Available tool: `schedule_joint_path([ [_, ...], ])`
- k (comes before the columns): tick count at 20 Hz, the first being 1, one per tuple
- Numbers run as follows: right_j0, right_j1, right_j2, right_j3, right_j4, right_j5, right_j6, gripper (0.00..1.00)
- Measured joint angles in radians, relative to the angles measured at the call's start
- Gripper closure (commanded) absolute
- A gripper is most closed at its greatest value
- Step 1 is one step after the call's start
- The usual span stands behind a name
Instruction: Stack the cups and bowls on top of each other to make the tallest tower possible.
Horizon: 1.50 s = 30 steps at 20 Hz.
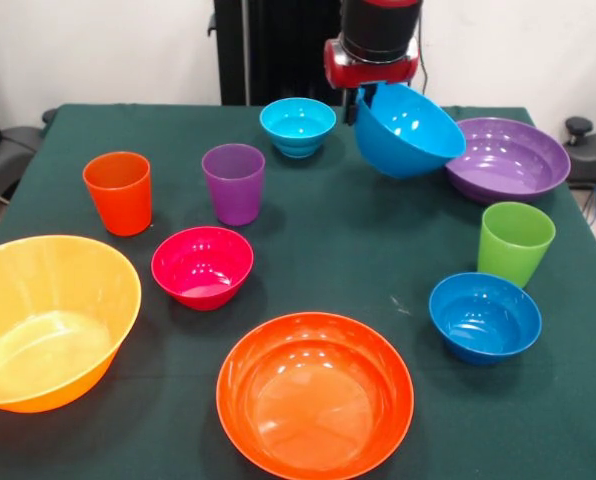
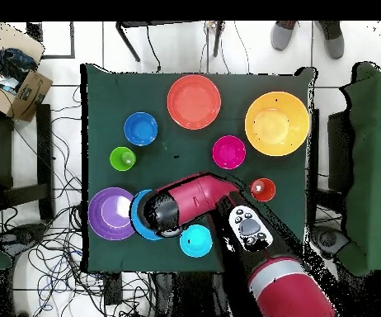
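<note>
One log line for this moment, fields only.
phase: carrying | gripper: shut on sky-blue bowl, lifted and tilted beside purple bowl | tower: not started | other cups and bowls: apart on table

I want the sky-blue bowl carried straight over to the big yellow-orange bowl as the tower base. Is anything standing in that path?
Yes. From the lifted sky-blue bowl in the gripper toward the yellow-orange bowl, the purple cup and the magenta bowl stand roughly in line; it must pass above them.

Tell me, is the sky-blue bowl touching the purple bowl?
Cannot tell. In the front view the sky-blue bowl, tilted and lifted by the hand, overlaps the purple bowl; overhead they also overlap, so neither shows a clear gap or contact.
</note>
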Motion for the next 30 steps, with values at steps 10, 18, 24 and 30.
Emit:
schedule_joint_path([
  [10,-0.011,0.0,-0.01,0.0,0.012,0.0,0.0,1.0],
  [18,-0.071,-0.013,-0.006,0.0,0.092,0.0,0.0,1.0],
  [24,-0.116,-0.042,0.0,0.0,0.13,0.0,0.0,1.0],
  [30,-0.137,-0.059,0.004,-0.01,0.15,0.001,0.0,1.0],
])
